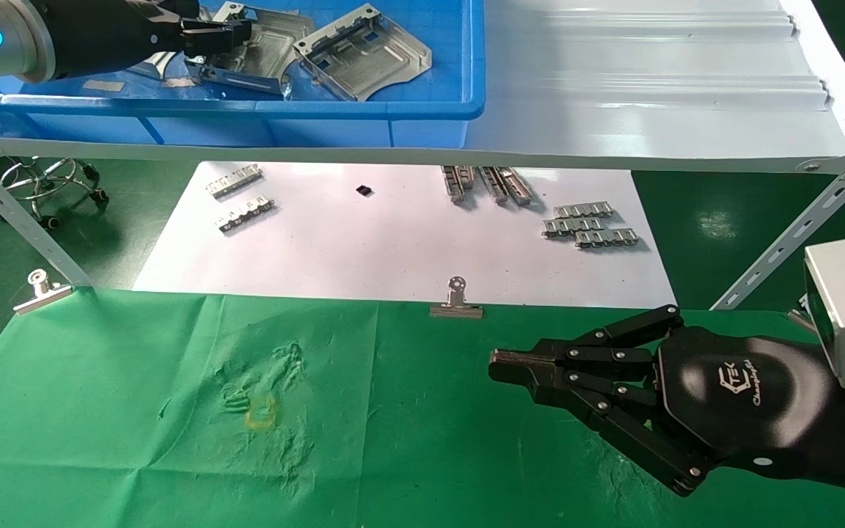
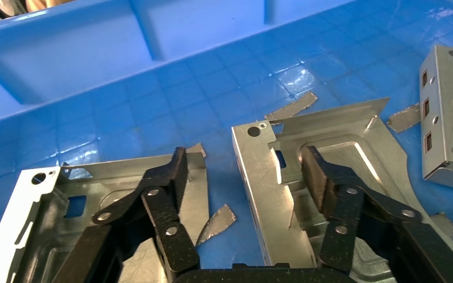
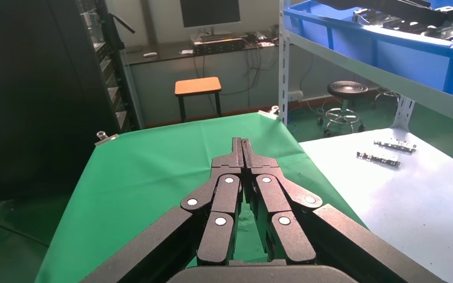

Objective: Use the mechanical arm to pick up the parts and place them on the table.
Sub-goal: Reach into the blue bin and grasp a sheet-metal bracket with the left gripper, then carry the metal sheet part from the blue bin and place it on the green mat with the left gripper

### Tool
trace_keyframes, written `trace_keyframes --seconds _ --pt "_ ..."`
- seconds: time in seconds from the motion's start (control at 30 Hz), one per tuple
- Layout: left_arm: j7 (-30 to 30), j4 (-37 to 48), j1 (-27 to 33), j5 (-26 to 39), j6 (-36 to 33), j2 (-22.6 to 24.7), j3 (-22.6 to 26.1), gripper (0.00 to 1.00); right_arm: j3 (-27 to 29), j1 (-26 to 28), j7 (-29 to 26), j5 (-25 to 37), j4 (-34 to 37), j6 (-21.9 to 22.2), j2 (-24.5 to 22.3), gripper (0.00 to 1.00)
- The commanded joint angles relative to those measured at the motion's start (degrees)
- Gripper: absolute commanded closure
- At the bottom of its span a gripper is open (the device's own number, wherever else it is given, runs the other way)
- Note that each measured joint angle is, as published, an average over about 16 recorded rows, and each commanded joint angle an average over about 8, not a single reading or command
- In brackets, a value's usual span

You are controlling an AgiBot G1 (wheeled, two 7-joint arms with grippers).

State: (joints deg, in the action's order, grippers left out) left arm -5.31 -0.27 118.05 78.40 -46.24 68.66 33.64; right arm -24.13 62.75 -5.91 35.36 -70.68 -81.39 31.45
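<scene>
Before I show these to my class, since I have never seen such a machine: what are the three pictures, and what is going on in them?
It is a robot with two arms, each ending in a black gripper. The head view looks down from the robot's head; the other two come from cameras on its wrists. The left gripper reaches into a blue bin on a shelf. Its wrist view shows it open, one finger over one silver plate and the other finger over a second plate, gripping neither yet. A third plate lies beside them. The right gripper hangs shut and empty over the green table. Behind the cloth, small toothed metal strips lie on a white sheet.
</scene>
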Motion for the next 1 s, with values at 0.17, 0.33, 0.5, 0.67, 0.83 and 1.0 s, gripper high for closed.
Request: trace_keyframes --seconds 0.17,0.33,0.5,0.67,0.83,1.0 --pt "0.1 0.2 -0.1 0.3 -0.1 0.0 0.2 1.0 0.0 0.0 0.0 0.0 0.0 0.0 0.0 1.0" --pt "0.3 0.2 -0.3 0.5 -1.0 -0.3 0.3 1.0 0.0 0.0 0.0 0.0 0.0 0.0 0.0 1.0" --pt "0.4 0.3 -0.4 0.6 -1.2 -0.7 0.4 1.0 0.0 0.0 0.0 0.0 0.0 0.0 0.0 1.0" --pt "0.6 0.2 -0.3 0.7 -1.1 -1.0 0.5 1.0 0.0 0.0 0.0 0.0 0.0 0.0 0.0 1.0" --pt "0.8 0.1 0.0 0.6 -1.1 -1.2 0.4 1.0 0.0 0.0 0.0 0.0 0.0 0.0 0.0 1.0" --pt "0.8 -0.1 0.3 0.2 -1.5 -1.7 0.2 1.0 0.0 0.0 0.0 0.0 0.0 0.0 0.0 1.0"
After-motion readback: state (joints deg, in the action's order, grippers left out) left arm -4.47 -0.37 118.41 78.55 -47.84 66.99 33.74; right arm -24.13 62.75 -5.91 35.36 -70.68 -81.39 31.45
